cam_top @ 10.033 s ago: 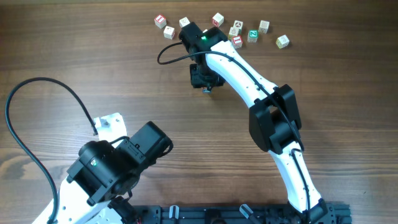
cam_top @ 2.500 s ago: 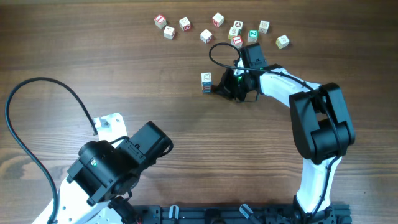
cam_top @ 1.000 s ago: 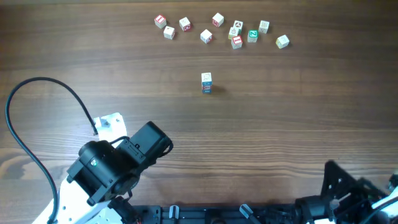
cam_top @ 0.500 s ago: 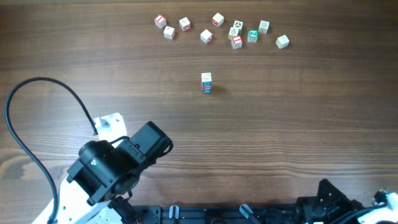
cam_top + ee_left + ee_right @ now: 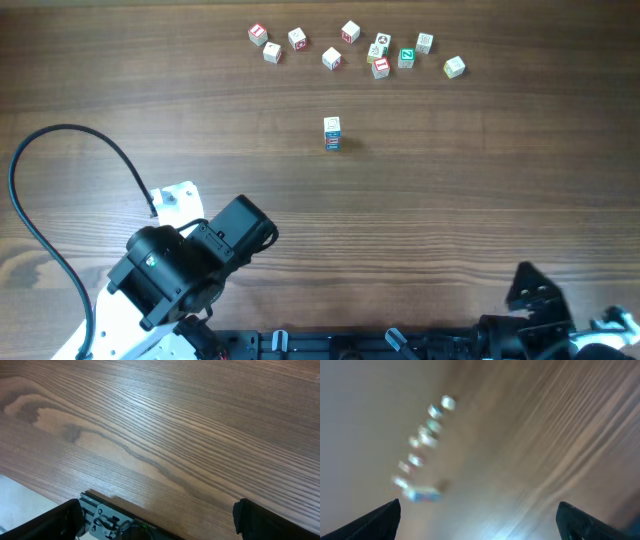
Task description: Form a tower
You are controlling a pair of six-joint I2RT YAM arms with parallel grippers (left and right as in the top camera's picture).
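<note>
Overhead: the tower (image 5: pixel 332 133) stands mid-table (image 5: pixel 480 180), towards the far edge, near the loose cubes (image 5: pixel 350 32); left arm (image 5: pixel 190 270) folded at the near-left corner, right arm (image 5: pixel 535 305) at the near-right corner. Left wrist: left gripper (image 5: pixel 160 517) jaws spread wide above wood. Right wrist: blurred, right gripper (image 5: pixel 480 515) jaws spread wide

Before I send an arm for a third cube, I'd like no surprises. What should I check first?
1. tower standing, two cubes high: ok.
2. tower apart from the loose cubes: ok.
3. left gripper open and empty: ok.
4. right gripper open and empty: ok.
5. Upper cube squarely on the lower: cannot tell, too small.
6. Right wrist picture sharp: not ok, blurred.
</note>
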